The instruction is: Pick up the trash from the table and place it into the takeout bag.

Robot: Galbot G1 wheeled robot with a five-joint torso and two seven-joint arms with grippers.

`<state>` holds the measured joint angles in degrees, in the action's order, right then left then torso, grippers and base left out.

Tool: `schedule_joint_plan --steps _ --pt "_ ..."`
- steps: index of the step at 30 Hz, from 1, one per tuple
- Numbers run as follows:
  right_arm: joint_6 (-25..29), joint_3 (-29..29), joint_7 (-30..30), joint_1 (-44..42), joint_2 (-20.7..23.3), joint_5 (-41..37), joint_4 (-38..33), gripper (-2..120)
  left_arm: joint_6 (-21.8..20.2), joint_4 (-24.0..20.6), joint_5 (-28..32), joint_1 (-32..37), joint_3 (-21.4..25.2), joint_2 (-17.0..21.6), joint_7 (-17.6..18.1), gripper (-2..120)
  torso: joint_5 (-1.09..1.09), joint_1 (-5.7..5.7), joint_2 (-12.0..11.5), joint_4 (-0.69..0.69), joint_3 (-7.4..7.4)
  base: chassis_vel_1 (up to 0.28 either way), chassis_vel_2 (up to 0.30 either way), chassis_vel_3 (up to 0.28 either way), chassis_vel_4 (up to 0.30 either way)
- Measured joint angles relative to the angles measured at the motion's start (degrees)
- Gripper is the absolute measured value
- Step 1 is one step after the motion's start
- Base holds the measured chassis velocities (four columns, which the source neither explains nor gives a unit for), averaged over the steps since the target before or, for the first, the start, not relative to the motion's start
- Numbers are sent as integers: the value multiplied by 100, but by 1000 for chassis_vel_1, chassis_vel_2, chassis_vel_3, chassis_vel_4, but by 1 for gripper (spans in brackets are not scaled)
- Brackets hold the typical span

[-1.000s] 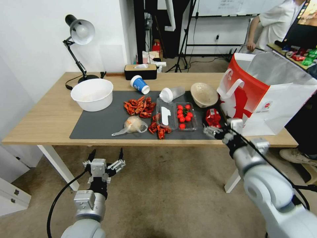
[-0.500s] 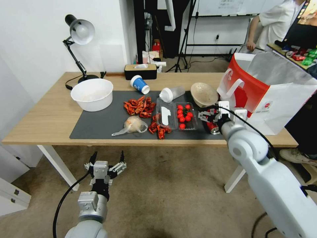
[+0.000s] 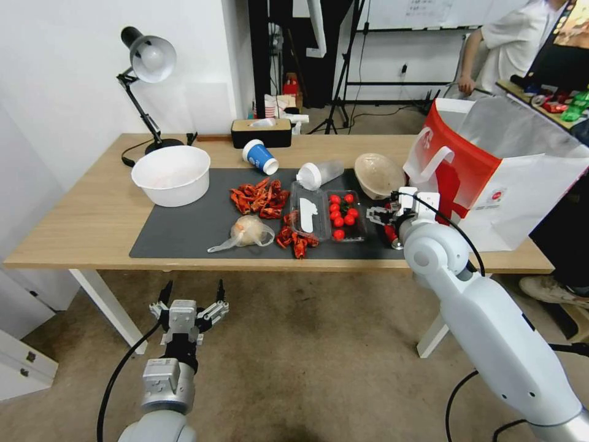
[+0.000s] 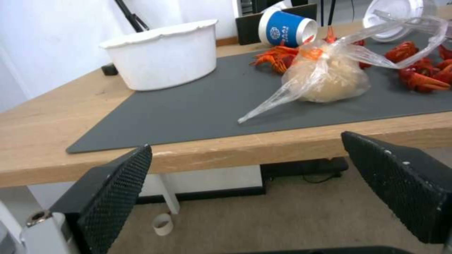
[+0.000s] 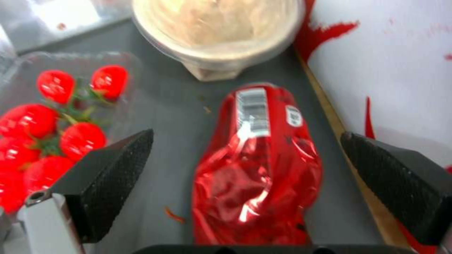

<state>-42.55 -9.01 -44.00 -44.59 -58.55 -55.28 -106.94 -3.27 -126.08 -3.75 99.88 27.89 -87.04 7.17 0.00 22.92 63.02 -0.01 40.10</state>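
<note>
A crushed red soda can [image 5: 256,158] lies on the dark mat [image 3: 184,227] beside the red-and-white takeout bag [image 3: 491,172]. My right gripper [image 3: 381,216] is open and low over the can [image 3: 391,236], one finger on each side of it [image 5: 247,134]. The tan bowl [image 3: 378,175] sits just beyond the can. Further along the mat are a white-lidded cup [image 3: 319,174], a blue paper cup [image 3: 260,157] and a small clear plastic bag [image 3: 248,232]. My left gripper [image 3: 193,285] hangs open below the table's front edge [image 4: 247,141], empty.
A large white bowl [image 3: 171,175], red crayfish shells [image 3: 261,197] and a clear box of tomatoes [image 3: 343,215] share the table [image 3: 92,215]. A desk lamp [image 3: 147,61] and tissue box [image 3: 261,132] stand at the back. The takeout bag's wall [image 5: 391,70] is close beside the can.
My right gripper has moved from the table's front edge in over the mat and now straddles the red can. The left gripper has barely moved.
</note>
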Motion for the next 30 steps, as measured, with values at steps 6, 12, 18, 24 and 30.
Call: schedule_joint_plan --steps 6,12,18,24,30 --pt "0 -1 -34 -25 14 -84 102 100 55 40 -31 1 -19 -17 3 100 -1 0 0 1 0 0 0 0 0" --pt "0 32 -30 -113 -97 -86 134 100 107 49 -71 3 -13 -10 6 100 0 0 0 1 0 0 0 0 0" --pt "20 25 -43 -143 -145 -97 147 100 166 89 -160 26 -88 15 9 100 -2 0 0 1 -1 0 0 0 0" --pt "48 -5 -49 -153 -151 -99 175 100 202 89 -212 38 -104 46 18 100 -2 -1 1 1 -1 0 0 0 0" --pt "63 -8 -127 -146 -229 -101 204 99 218 89 -208 36 -102 72 22 100 -1 -1 1 1 -1 0 0 0 0"
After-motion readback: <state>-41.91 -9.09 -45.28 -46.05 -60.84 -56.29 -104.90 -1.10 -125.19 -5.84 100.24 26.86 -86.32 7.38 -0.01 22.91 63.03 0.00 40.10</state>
